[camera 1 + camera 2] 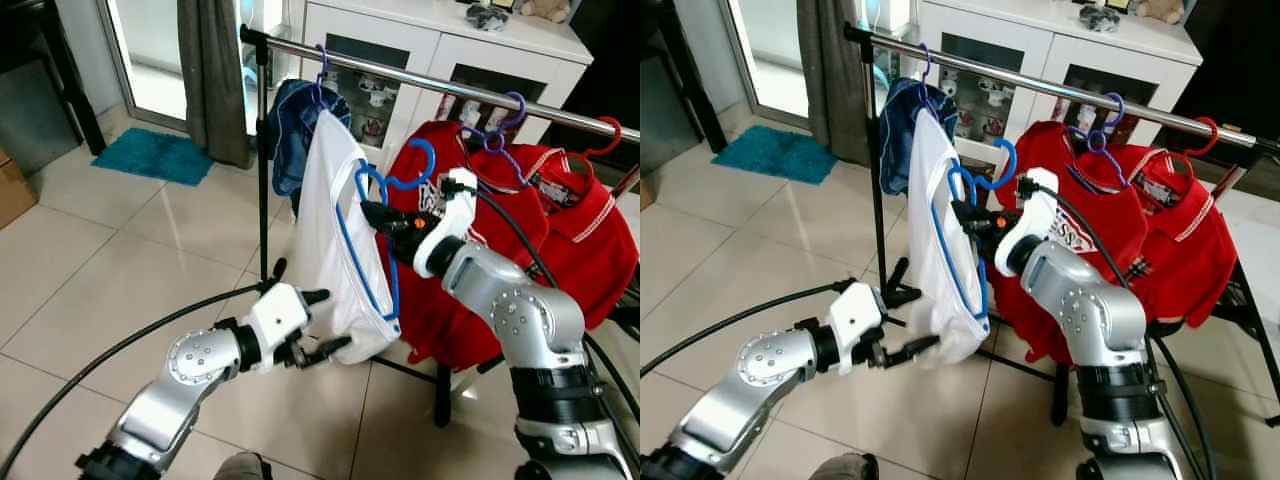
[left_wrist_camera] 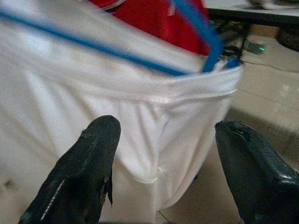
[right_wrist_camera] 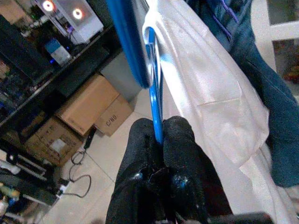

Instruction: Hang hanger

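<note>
From my remote station, the left gripper (image 1: 322, 323) hovers low over pale glossy floor tiles (image 1: 120, 270), its two black fingers (image 2: 79, 177) spread apart just short of the bottom hem of a white garment (image 1: 335, 230). That garment hangs on a blue hanger (image 1: 375, 240), which the right gripper (image 1: 385, 220) holds up beside the rail, its fingers pinched together on the hanger's thin blue bar (the right wrist view shows the bar squeezed between the two pads). The hanger's hook (image 1: 425, 160) sits below the chrome rail (image 1: 420, 82) and is not over it. On the rail itself hang a dark blue garment (image 1: 290, 130) on a purple hanger nearest the black upright post (image 1: 262, 150), and two red shirts (image 1: 560, 220) further along on purple and red hangers. Black cables (image 1: 110, 350) trail from both arms across the tiles. Beyond the rack stands a white cabinet (image 1: 430, 45) with glass doors, a grey curtain (image 1: 212, 70) by a bright doorway, and a teal mat (image 1: 150, 155) on the floor; the right wrist view also catches cardboard boxes (image 3: 88, 109) along a dark shelf.
</note>
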{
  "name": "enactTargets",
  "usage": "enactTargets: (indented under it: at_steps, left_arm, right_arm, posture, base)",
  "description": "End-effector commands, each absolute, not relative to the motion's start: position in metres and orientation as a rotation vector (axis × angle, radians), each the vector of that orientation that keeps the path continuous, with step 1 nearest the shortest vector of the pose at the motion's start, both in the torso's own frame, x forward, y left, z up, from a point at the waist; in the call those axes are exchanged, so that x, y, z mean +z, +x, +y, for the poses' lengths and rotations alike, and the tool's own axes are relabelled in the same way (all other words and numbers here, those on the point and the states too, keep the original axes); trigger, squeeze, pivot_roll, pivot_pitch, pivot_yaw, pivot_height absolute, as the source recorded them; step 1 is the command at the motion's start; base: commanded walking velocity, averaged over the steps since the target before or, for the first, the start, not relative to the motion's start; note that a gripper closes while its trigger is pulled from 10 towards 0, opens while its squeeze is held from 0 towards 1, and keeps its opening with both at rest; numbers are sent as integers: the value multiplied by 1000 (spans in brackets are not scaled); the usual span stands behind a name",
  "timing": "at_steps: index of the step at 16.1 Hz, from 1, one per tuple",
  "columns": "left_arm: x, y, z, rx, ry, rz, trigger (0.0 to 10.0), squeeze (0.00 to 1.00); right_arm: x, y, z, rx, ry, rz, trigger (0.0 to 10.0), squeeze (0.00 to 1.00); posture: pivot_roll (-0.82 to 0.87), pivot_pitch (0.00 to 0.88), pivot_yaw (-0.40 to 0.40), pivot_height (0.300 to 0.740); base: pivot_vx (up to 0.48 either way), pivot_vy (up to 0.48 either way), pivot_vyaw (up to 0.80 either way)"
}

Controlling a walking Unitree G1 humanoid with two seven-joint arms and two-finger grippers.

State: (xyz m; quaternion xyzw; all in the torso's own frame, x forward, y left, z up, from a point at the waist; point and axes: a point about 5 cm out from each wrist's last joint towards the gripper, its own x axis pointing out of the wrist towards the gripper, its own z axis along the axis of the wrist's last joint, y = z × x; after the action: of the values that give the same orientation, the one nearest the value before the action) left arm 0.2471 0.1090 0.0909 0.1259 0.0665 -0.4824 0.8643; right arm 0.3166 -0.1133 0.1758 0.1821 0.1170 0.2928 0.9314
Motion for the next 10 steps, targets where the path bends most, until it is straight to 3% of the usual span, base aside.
enactTargets:
  at_steps: [1,9,10]
  left_arm:
    - [90,248,109,-993,246,131,10000,0]
    - [74,267,99,-933,194,140,9961,0]
    - [72,270,101,-924,193,140,9373,0]
  right_arm:
    - [194,319,-117,594,374,166,10000,0]
    - [210,312,-104,637,394,149,10000,0]
    - [212,311,-102,645,398,147,10000,0]
  posture:
    - [111,36,-94,740]
    - [81,28,-92,740]
    - [79,29,-90,740]
  base:
    - [0,0,0]
    - [0,0,0]
    - [0,0,0]
